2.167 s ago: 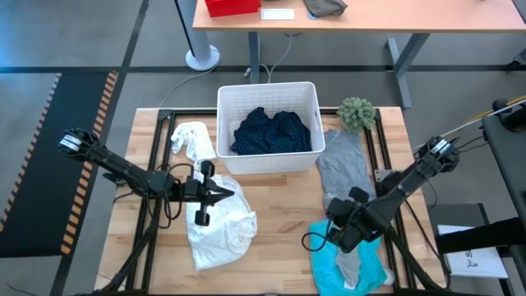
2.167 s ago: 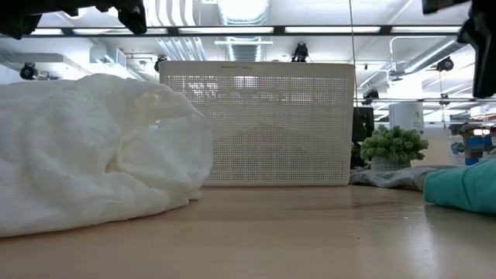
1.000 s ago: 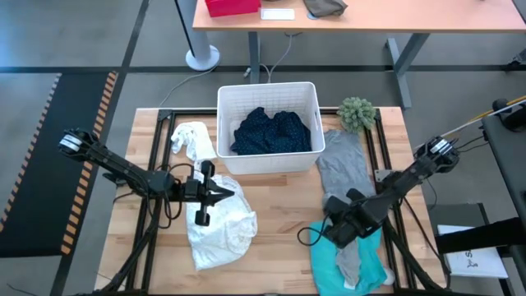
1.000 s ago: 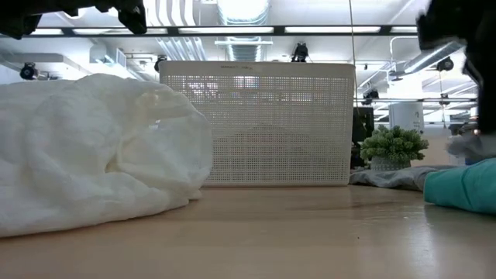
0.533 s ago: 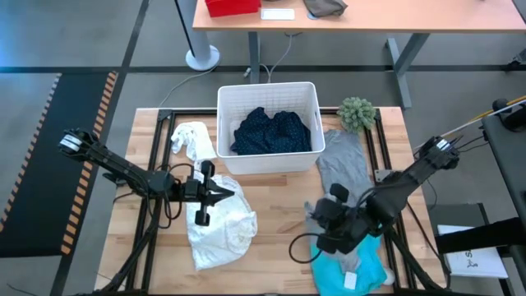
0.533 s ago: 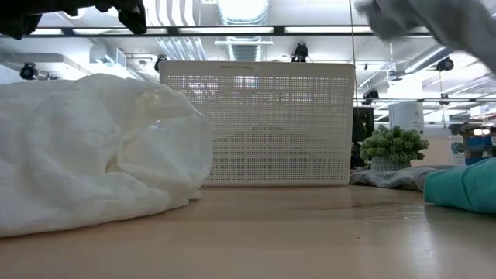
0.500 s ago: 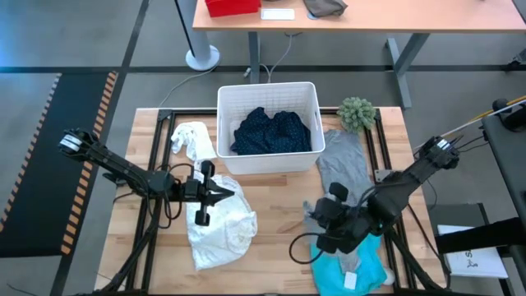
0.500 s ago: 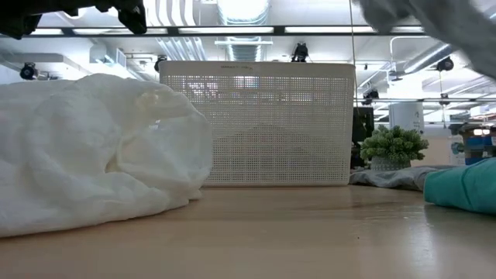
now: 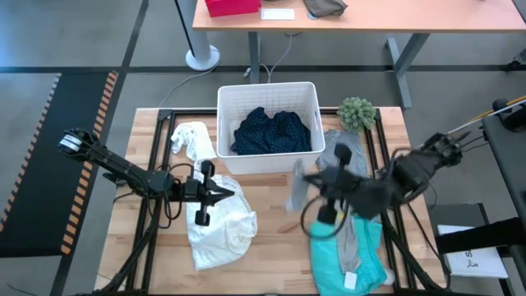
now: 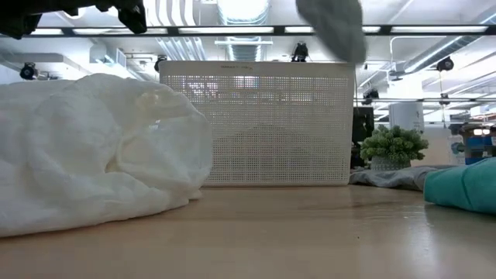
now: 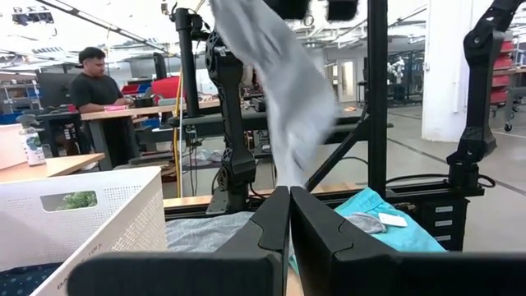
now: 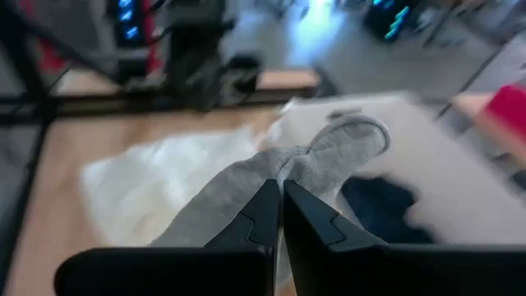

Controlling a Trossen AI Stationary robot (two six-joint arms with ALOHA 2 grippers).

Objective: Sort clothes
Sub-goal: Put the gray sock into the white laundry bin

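My right gripper (image 9: 307, 179) is raised over the table's middle, in front of the white basket (image 9: 267, 89), and is shut on a grey garment (image 9: 292, 191). That garment also shows in the low view (image 10: 335, 27) and the left wrist view (image 11: 275, 90). A navy dotted shirt (image 9: 273, 131) lies in the basket. A grey tee (image 9: 341, 160) lies flat at the right, and a turquoise piece (image 9: 329, 259) lies near the front right. My left gripper (image 9: 233, 194) is shut and empty above the white shirt (image 9: 220, 224). A small white cloth (image 9: 191, 138) lies left of the basket. My right gripper pinches a bunched fold of the grey garment (image 12: 288, 168) between its two fingers. The cloth sticks out past the fingertips and hangs slack, lifted clear of the table where it shows. A grey strip (image 9: 349, 238) under the arm may be the same garment; I cannot tell.
A small green potted plant sits at the far right beside the basket. Black frame rails (image 9: 156, 214) run along the table's left and right sides. Bare wood (image 9: 275, 247) shows between the white shirt and the turquoise piece. A person (image 11: 92, 82) stands at a desk beyond the table.
My right gripper has risen from the turquoise piece at the near right and swung toward the basket and the table's far side. It carries the grey garment, which is lifted off the turquoise piece and now swings high in front of the basket.
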